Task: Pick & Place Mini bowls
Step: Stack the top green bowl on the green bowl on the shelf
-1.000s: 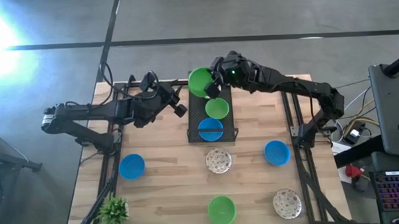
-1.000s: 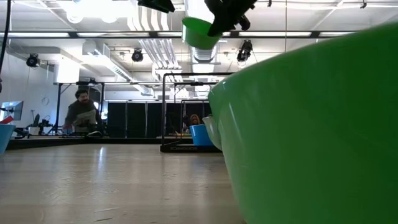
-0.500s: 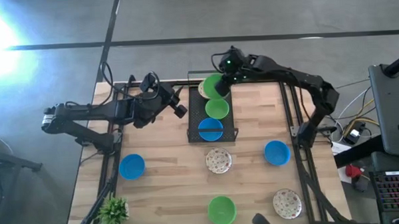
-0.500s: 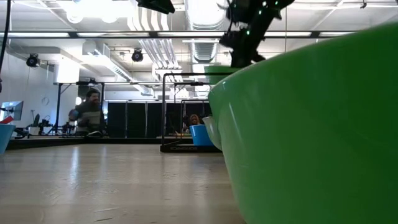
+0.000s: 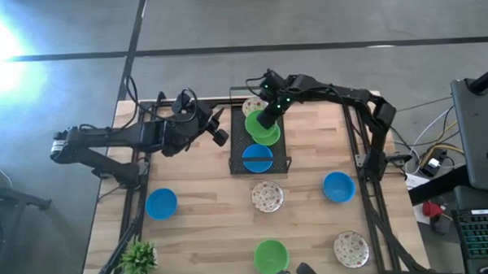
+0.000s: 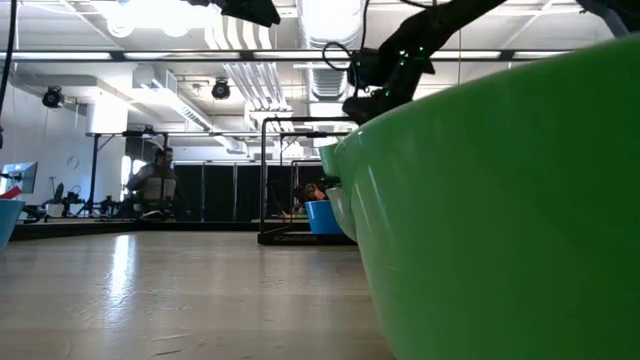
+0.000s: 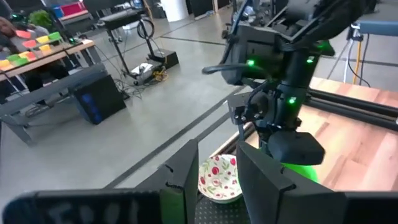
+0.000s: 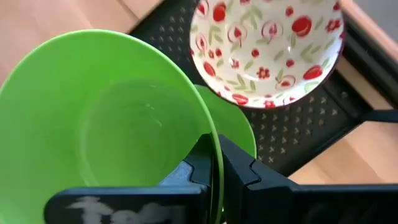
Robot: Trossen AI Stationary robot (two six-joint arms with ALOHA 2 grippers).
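My right gripper [image 5: 269, 113] is shut on a bright green mini bowl [image 5: 258, 123], held low over the black mesh tray [image 5: 235, 153] at the table's far middle. Right under it in the tray sits another green bowl [image 8: 241, 127]; whether the two touch I cannot tell. A white floral bowl [image 5: 250, 106] sits at the tray's far end and a blue bowl [image 5: 258, 158] at its near end. My left gripper [image 5: 221, 131] is open and empty, left of the tray. My right gripper holds the green bowl by its rim [image 8: 215, 149], one finger inside the bowl and one outside. The fingers come slanting down from the table's far right. The bowl is tilted, its opening turned partly toward the camera on the wrist.
Loose on the table are a blue bowl [image 5: 161, 203], a floral bowl [image 5: 267, 196], a blue bowl [image 5: 338, 187], a green bowl [image 5: 271, 256] that fills the low view's right side [image 6: 500, 200], and a floral bowl [image 5: 350, 249]. A small potted plant [image 5: 138, 259] stands near left.
My right gripper has carried the green bowl down from high over the tray's far left part, toward the near edge, until it sits low over the green bowl in the tray. The floral bowl at the tray's far end has come into sight.
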